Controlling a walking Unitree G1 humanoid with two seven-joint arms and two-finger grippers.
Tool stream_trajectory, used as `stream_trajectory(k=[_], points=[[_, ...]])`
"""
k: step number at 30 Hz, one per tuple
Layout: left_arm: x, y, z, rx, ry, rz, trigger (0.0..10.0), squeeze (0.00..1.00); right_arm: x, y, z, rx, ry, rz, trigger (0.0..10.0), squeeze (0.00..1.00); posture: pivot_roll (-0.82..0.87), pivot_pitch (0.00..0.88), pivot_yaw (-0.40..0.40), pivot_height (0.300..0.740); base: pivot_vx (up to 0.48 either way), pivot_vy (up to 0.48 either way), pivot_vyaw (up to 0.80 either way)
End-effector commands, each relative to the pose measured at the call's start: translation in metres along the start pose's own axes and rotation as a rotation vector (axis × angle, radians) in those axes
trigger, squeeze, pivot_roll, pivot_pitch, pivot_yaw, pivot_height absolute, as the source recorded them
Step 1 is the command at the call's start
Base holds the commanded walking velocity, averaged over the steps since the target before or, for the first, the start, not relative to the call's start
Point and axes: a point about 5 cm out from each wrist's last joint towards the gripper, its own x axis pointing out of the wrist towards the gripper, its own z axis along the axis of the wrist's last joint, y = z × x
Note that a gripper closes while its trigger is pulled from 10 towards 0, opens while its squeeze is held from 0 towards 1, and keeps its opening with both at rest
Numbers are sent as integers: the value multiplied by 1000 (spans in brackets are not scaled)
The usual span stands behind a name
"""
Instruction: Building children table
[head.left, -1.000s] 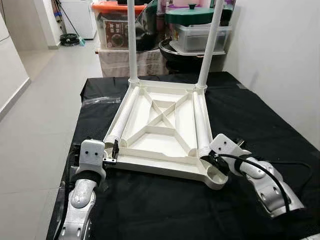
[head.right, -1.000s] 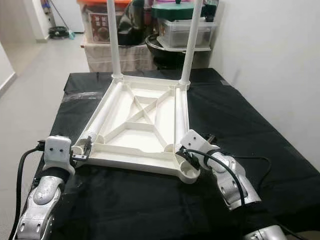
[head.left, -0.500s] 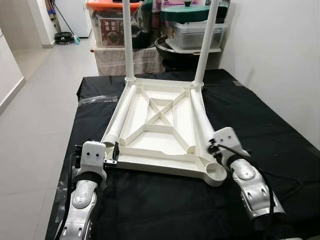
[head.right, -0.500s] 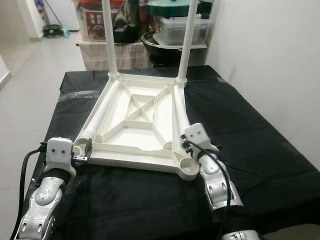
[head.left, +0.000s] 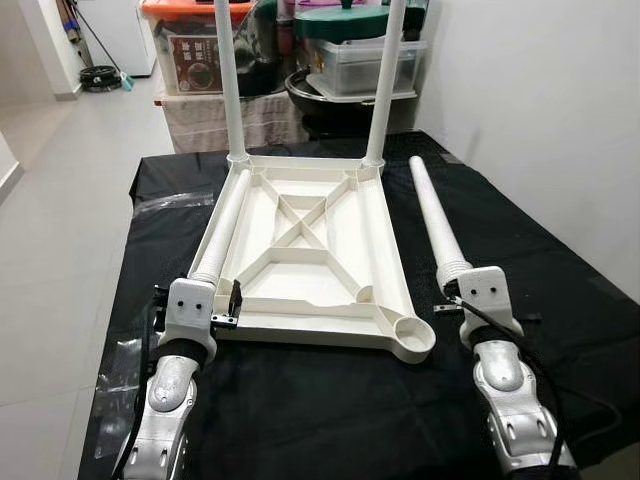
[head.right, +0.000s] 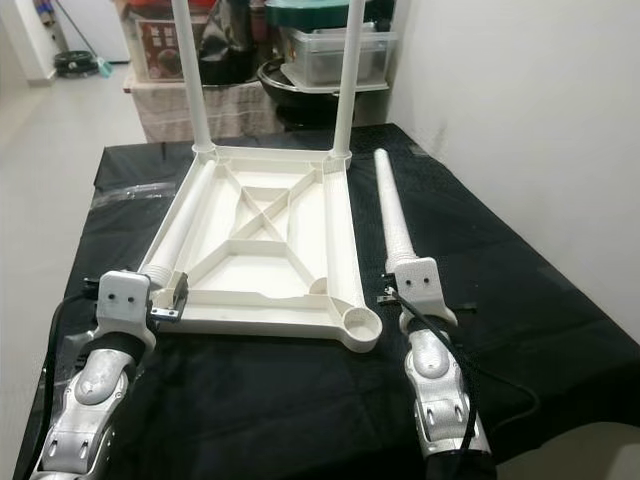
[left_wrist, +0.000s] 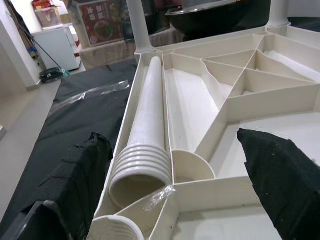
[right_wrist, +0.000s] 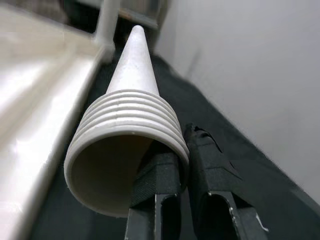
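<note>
1. Now, look first at the loose white table leg (head.left: 437, 226) held above the black cloth (head.left: 300, 400), just right of the upturned tabletop (head.left: 310, 260). Its long axis runs near to far, with the ribbed, open end toward you and the tapered tip pointing far.
2. Your right gripper (right_wrist: 185, 165) has its fingers clamped on the wall of that ribbed end, one finger inside the mouth and one outside.
3. Judge the leg as a hollow plastic tube: light, stiff and smooth. A pinch on the thin rim at one end will likely let the far tip swing, so move it slowly or hold nearer the ribs, where there is more bite.
4. The tabletop lies underside up, near the middle of the cloth, its cross ribs showing. Two legs (head.left: 229, 80) stand upright in the far corner sockets. The near right socket (head.left: 411, 333) is open and looks like the place for your leg.
5. A second loose leg (left_wrist: 147, 135) lies inside the tabletop along its left edge, ribbed end near.
6. Your left gripper (left_wrist: 172, 180) sits at the near left corner, fingers spread wide apart on either side of that ribbed end, gripping nothing.
7. Beyond the table stand storage boxes (head.left: 190, 50) and lidded containers (head.left: 365, 55).
</note>
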Motion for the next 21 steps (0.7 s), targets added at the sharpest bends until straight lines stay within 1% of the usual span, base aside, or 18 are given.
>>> stream_trajectory(k=[1,2,3,4,5,6,7,8,9,10,11,12,13,15,17,18,21], points=[[1,0,0,1,0,-10,10000,0,0,-3,16,82,-97,17,0,0,-7,0,-33,740,0,0,0],[1,0,0,1,0,-10,10000,0,0,-3,16,82,-97,17,0,0,-7,0,-33,740,0,0,0],[3,1,1,-49,4,-13,10000,0,0,-2,26,143,-153,59,0,0,-6,0,-28,740,0,0,0],[6,0,3,-136,17,-33,10000,0,1,3,36,264,-176,138,0,0,1,0,-20,740,0,0,0],[6,0,3,-136,17,-33,10000,0,1,3,36,264,-176,138,0,0,1,0,-20,740,0,0,0],[8,-1,6,-229,25,-57,10000,0,1,7,42,376,-186,205,0,0,4,0,-19,740,0,0,0],[10,-2,9,-345,33,-83,10000,0,0,12,46,492,-171,278,0,0,13,0,-17,740,0,0,0],[10,-2,9,-345,33,-83,10000,0,0,12,46,492,-171,278,0,0,13,0,-17,740,0,0,0],[11,-5,20,-516,9,-156,10000,0,-1,19,49,612,-151,382,0,0,25,0,-23,740,0,0,0],[11,-7,30,-625,-16,-214,10000,0,-3,23,50,680,-142,448,0,0,25,0,-23,740,0,0,0],[11,-7,30,-625,-16,-214,10000,0,-3,23,50,680,-142,448,0,0,25,0,-23,740,0,0,0],[11,-8,43,-743,-62,-281,10000,0,-6,29,51,743,-130,540,0,0,44,0,-35,740,0,0,0],[11,-8,43,-743,-62,-281,10000,0,-6,29,51,743,-130,540,0,0,44,0,-35,740,0,0,0],[6,-7,63,-938,-142,-401,10000,0,-13,42,55,865,-114,709,0,0,60,0,-47,740,0,0,0],[1,-6,73,-1049,-192,-477,10000,0,-21,52,58,927,-106,840,0,0,63,0,-50,740,0,0,0],[1,-6,73,-1049,-192,-477,10000,0,-21,52,58,927,-106,840,0,0,63,0,-50,740,0,0,0],[-1,-3,75,-1162,-206,-498,10000,0,-31,59,54,966,-81,957,0,0,69,0,-53,740,0,0,0]])
